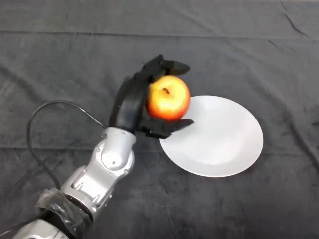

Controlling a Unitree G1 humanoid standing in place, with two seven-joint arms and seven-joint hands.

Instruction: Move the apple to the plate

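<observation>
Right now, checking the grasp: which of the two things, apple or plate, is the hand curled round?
The apple: the left hand has its fingers curled round it, at the white plate's left edge.

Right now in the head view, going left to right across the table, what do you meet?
Arm → hand, curled round the apple → apple → plate. All lie over the dark cloth.

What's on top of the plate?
Nothing lies on the plate. The hand holds the apple at its left edge, covering a bit of rim there.
</observation>
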